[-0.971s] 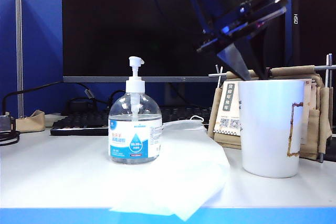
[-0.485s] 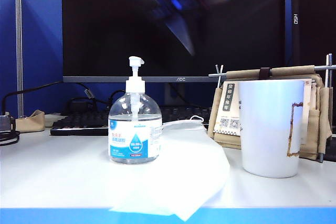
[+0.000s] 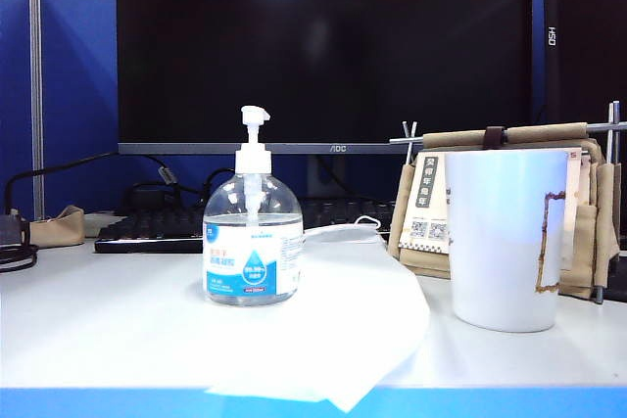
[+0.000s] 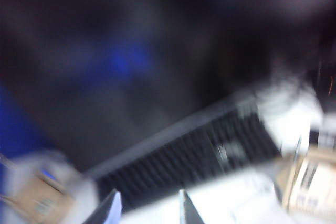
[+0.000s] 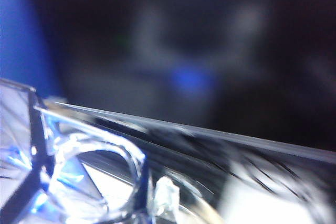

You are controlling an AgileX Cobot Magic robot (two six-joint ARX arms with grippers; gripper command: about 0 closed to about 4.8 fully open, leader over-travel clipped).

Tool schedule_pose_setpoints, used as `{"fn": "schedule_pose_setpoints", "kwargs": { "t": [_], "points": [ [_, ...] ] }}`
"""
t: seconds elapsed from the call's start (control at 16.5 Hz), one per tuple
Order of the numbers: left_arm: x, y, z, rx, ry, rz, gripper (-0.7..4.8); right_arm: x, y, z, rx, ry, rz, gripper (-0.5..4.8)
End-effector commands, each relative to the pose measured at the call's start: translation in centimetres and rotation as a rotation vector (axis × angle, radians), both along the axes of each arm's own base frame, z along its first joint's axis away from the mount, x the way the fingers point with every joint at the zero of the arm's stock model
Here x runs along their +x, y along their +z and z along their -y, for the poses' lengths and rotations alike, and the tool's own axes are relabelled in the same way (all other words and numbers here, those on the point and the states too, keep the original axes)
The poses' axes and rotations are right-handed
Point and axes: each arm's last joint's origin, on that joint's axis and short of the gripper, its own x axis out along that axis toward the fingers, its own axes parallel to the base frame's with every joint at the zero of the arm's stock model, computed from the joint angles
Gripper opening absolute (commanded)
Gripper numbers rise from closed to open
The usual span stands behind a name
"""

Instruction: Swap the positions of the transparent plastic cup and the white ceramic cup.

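I see the right gripper (image 5: 152,203) clamped on the transparent plastic cup (image 5: 79,171); the left gripper (image 4: 149,208) parted, empty; the white ceramic cup (image 3: 505,242) near the worktop's (image 3: 118,330) right edge.

The clear plastic pump bottle (image 3: 253,227) stands left of the tall white ceramic cup (image 3: 506,238). A thin white paper sheet (image 3: 338,325) lies between them. The black keyboard (image 3: 157,227) sits behind.

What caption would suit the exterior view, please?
White ceramic cup right of a sanitizer bottle on a tissue; no gripper visible.

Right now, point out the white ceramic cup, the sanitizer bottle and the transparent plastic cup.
white ceramic cup (image 3: 506,242): exterior view, front wall.
sanitizer bottle (image 3: 253,266): exterior view, label.
transparent plastic cup (image 5: 100,177): right wrist view, handle loop.
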Motion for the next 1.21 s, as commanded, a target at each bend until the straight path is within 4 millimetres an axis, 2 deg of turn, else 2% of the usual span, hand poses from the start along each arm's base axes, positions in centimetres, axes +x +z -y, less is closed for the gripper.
{"fn": "schedule_pose_setpoints", "kwargs": {
  "t": [0.06, 0.18, 0.3, 0.36, 0.49, 0.67, 0.79, 0.97, 1.09, 1.21],
  "points": [
    [-6.9, 2.9, -4.6, -0.001, 0.089, 0.168, 1.51, 0.5, 1.9, -3.8, 0.026, 0.155, 0.047, -0.02],
    [-11.2, 3.0, -7.4, 0.024, 0.111, 0.18, 1.51, 1.6, 2.2, -7.5, 0.014, 0.252, 0.032, -0.02],
    [-14.7, 1.9, -10.0, 0.107, 0.234, 0.157, 1.51, 2.6, 1.5, -11.4, -0.014, 0.329, 0.001, -0.02],
    [-16.1, 1.0, -11.1, 0.125, 0.282, 0.149, 1.43, 3.1, 1.2, -12.5, -0.008, 0.366, 0.002, -0.02],
    [-19.7, -1.3, -13.6, 0.123, 0.376, 0.164, 1.2, 3.8, 0.6, -15.4, 0.005, 0.425, -0.008, -0.02],
    [-25.9, -5.5, -17.4, -0.045, 0.346, 0.237, 1.19, 5.4, -0.8, -18.3, -0.003, 0.472, -0.058, -0.02],
    [-29.0, -8.0, -19.3, -0.096, 0.343, 0.287, 1.15, 6.6, -2.1, -20.4, -0.024, 0.492, -0.089, -0.02],
    [-32.1, -11.2, -21.0, -0.127, 0.238, 0.302, 1.15, 8.0, -4.1, -23.3, -0.033, 0.536, -0.123, -0.02],
    [-33.2, -13.0, -21.5, -0.123, 0.198, 0.267, 0.97, 9.1, -6.2, -24.8, -0.037, 0.549, -0.151, -0.02],
    [-33.7, -14.0, -21.8, -0.175, 0.175, 0.269, 0.89, 10.0, -8.6, -26.1, -0.057, 0.576, -0.188, -0.02]
  ]
}}
